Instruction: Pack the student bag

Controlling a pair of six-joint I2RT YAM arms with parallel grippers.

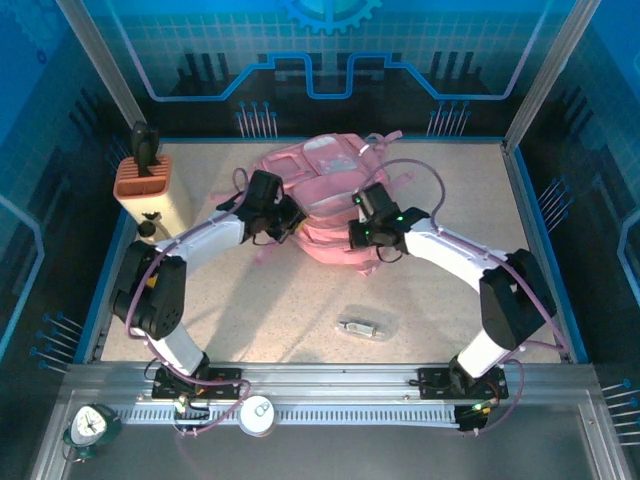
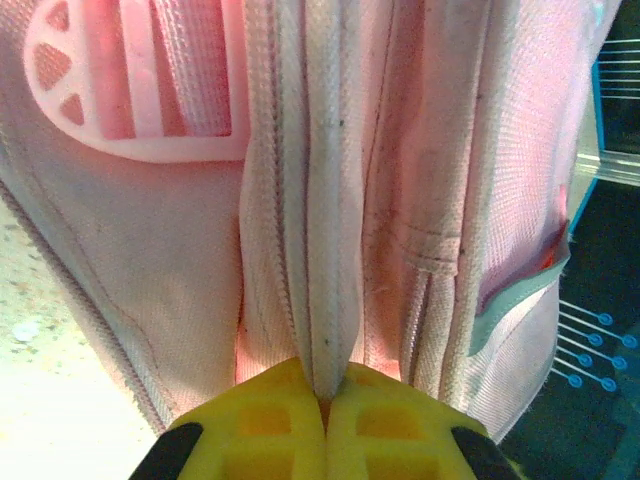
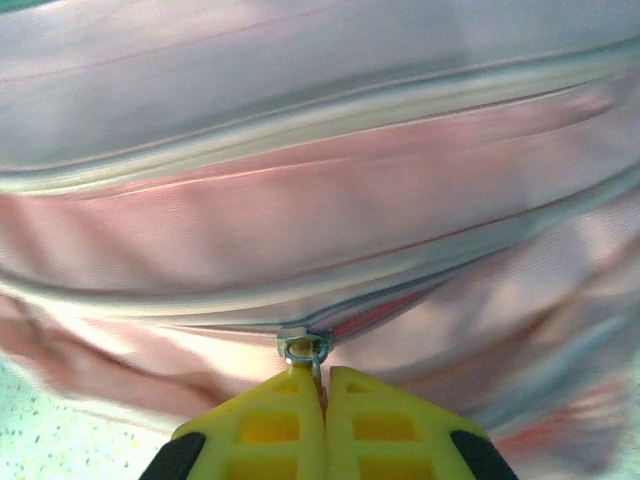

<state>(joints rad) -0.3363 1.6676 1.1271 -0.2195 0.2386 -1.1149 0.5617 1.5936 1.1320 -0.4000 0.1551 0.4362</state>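
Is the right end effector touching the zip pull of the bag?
Touching. The right wrist view shows the right end effector shut on the metal zip pull of the bag, with the pull running in between its fingers.

1. One pink backpack [image 1: 320, 165] is counted.
2. Two robot arms are counted: the left arm [image 1: 200, 240] and the right arm [image 1: 455, 250].
3. One clear packet [image 1: 367, 323] is counted on the table [image 1: 280, 300].
4. One orange-topped stand [image 1: 143, 180] is counted.
5. One small clock [image 1: 90, 425] is counted.
6. One white round disc [image 1: 255, 413] is counted.
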